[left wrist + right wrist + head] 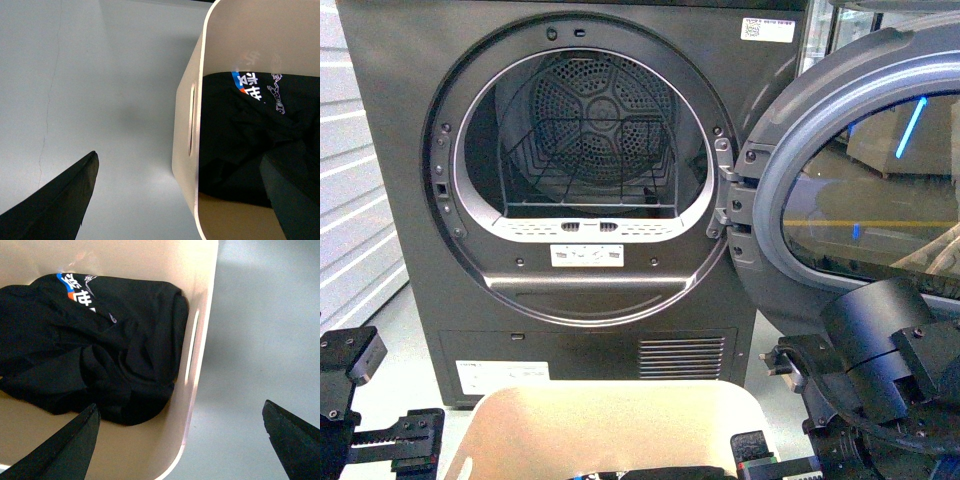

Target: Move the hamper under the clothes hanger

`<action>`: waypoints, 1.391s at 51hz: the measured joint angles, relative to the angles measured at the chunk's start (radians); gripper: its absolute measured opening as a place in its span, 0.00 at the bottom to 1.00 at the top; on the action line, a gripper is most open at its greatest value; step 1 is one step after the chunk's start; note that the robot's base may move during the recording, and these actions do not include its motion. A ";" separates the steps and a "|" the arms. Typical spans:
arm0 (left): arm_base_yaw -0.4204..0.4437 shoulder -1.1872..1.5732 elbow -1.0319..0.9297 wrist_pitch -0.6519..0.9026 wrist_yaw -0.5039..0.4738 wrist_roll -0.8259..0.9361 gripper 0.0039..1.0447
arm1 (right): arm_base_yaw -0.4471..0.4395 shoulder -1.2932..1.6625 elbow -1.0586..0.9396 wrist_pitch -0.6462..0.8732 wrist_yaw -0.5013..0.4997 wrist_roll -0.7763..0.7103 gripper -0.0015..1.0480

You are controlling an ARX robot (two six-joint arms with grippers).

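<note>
The beige rounded plastic hamper [610, 420], standing on grey floor [100, 75] before the dark grey open-doored dryer [400, 150], holds a crumpled black printed garment [100, 355], and its slotted side walls lie between the spread, ungripping fingers of the left gripper [180, 156] and right gripper [180, 404].

- Dark grey dryer [395, 170], drum open, wire rack [585, 165] inside.
- Round door [840, 170] swung open at the drum's 3 o'clock.
- Crumpled black shirt [100, 350], blue-white print at its 11 o'clock.
- Grey floor [100, 75].
</note>
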 joint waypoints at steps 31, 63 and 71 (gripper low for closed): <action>0.029 0.117 0.079 -0.002 -0.019 0.021 0.94 | 0.030 0.150 0.150 -0.061 0.041 -0.002 0.92; -0.047 0.270 0.281 -0.052 -0.009 0.023 0.94 | -0.008 0.278 0.335 -0.154 0.088 -0.034 0.92; -0.066 0.319 0.323 -0.066 -0.019 0.023 0.94 | -0.023 0.298 0.337 -0.147 0.090 -0.035 0.92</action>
